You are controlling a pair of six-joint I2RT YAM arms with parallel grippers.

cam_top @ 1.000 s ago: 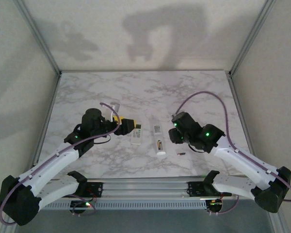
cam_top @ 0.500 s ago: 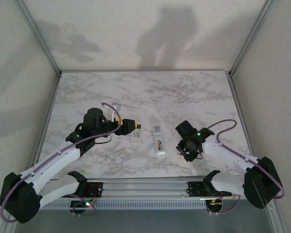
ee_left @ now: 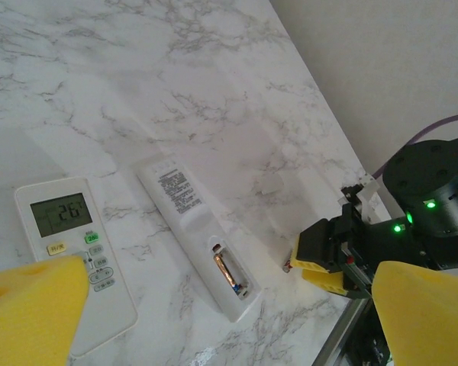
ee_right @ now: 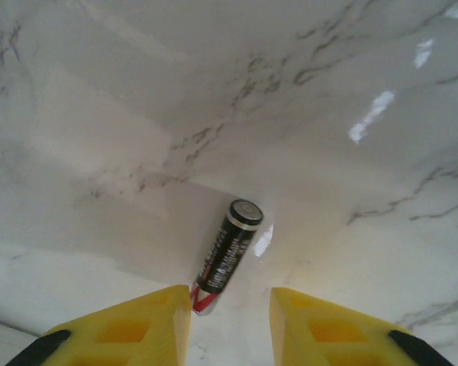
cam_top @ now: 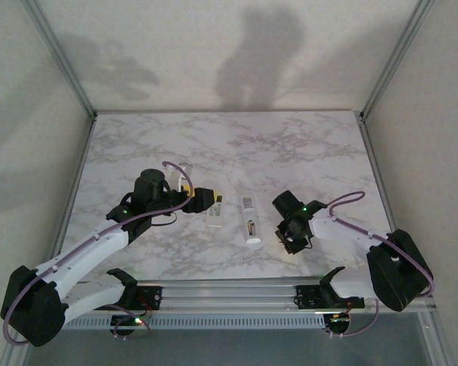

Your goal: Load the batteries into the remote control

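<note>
Right wrist view: a loose battery [ee_right: 227, 255], a black cylinder with a red end, lies on the glossy marble table [ee_right: 99, 114] between the right tool's [ee_right: 229, 305] parted yellow pads, not gripped. Left wrist view: the white remote control [ee_left: 185, 206] lies face down, its compartment open around a seated battery [ee_left: 227, 273]. The left tool [cam_top: 206, 200] gapes empty. The right arm has dropped beside the remote control since a second ago.

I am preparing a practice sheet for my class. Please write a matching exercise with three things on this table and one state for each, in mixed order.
1. loose battery
2. slim remote
3. display remote

A. shows digits in its window
B. lies between the fingertips of the right gripper
C. back side up, battery bay uncovered

Pairs: 1-B, 2-C, 3-A
</note>
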